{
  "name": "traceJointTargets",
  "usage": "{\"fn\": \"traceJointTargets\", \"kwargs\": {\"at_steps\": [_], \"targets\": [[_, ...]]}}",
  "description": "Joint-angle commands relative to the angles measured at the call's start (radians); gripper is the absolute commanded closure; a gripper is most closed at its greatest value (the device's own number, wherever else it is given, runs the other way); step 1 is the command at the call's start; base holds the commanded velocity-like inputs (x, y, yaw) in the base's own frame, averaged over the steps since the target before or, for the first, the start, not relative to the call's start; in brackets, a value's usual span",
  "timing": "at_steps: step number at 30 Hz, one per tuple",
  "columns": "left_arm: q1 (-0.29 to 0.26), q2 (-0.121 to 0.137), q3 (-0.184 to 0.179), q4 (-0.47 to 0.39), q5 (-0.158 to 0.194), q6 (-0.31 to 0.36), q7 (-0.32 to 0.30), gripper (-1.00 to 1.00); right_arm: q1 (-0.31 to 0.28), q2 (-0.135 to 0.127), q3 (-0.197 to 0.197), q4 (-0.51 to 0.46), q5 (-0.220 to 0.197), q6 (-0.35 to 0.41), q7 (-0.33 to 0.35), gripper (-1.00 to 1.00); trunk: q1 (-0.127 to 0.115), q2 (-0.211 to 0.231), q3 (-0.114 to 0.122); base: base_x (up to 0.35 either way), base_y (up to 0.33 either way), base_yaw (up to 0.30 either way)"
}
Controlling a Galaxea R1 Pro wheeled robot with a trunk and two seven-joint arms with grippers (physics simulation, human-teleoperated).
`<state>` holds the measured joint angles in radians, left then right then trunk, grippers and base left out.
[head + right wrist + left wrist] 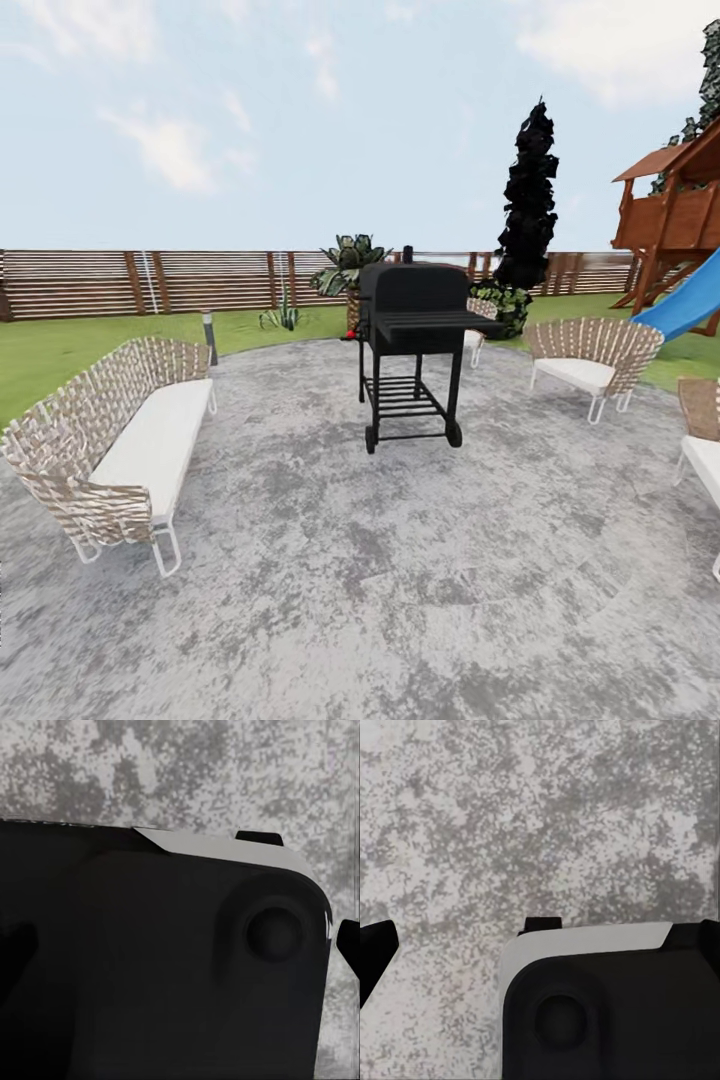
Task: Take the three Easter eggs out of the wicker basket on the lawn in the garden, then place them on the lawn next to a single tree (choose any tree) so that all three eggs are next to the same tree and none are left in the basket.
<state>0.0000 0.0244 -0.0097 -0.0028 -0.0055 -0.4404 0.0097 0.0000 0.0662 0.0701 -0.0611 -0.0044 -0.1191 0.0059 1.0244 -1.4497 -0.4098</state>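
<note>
Fingers first: neither wrist view lets me tell whether they are spread or pressed together, just dark robot bodywork (pixel 615 1012) over mottled grey paving (pixel 510 810). From the head view, a black grill (pixel 410 335) stands mid-patio (pixel 400 600), pale woven bench (pixel 120 440) at its left edge, woven chair (pixel 592 362) at the right edge. Beyond lies the lawn (pixel 60 350), fence (pixel 150 282) behind, playset (pixel 672 225) far right.
</note>
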Motion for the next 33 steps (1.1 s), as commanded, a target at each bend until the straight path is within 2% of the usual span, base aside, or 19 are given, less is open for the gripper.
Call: {"fn": "traceJointTargets", "kwargs": {"at_steps": [1, 33], "targets": [[0.000, 0.000, -0.001, 0.000, -0.001, -0.003, 0.001, -1.00, 0.000, 0.000, 0.007, 0.000, 0.000, -0.002, 0.000, -1.00, 0.001, 0.000, -0.001, 0.296, -0.139, 0.192], [0.000, 0.000, -0.001, 0.000, -0.001, -0.003, 0.001, -1.00, 0.000, 0.000, 0.006, 0.000, 0.000, -0.002, 0.000, -1.00, 0.001, 0.000, -0.008, 0.288, -0.129, 0.065]]}}
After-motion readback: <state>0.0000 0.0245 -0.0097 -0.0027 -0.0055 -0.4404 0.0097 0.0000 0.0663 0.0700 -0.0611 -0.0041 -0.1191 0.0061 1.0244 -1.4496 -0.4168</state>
